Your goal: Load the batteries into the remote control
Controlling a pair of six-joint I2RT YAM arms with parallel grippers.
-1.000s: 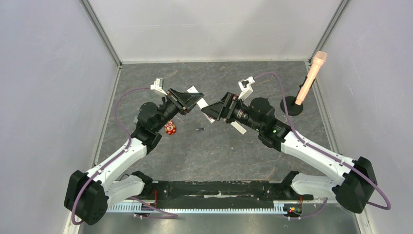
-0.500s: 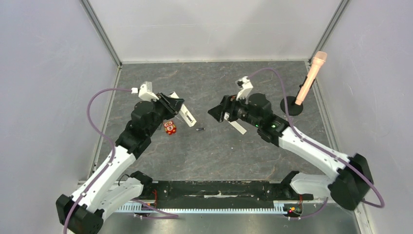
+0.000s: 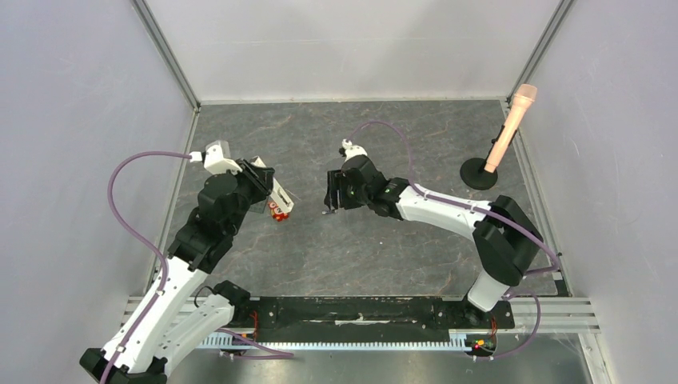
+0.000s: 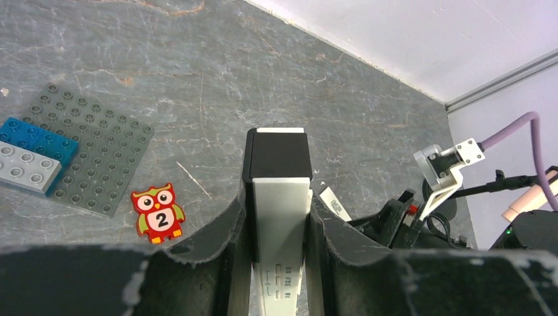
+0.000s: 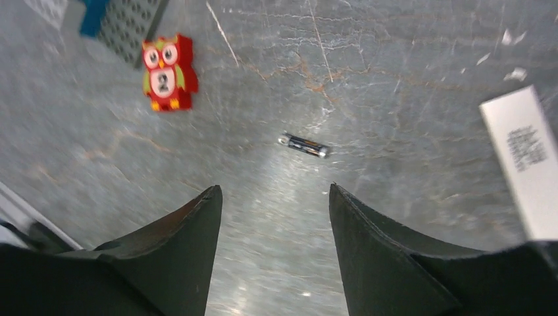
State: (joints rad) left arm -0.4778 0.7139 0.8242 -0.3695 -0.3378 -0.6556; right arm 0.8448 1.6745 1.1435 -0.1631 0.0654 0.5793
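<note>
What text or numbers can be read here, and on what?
"2": on the red owl toy, on its belly.
Print on the white flat piece: too blurred to read.
Marks on the remote control in the left gripper: too small to read.

Right gripper (image 5: pixel 273 191) apparently swung over the battery (image 5: pixel 303 145).

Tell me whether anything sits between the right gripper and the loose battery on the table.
Nothing visible does. The battery lies alone on the table just ahead of the open right gripper; the owl toy and a white labelled piece sit off to either side.
</note>
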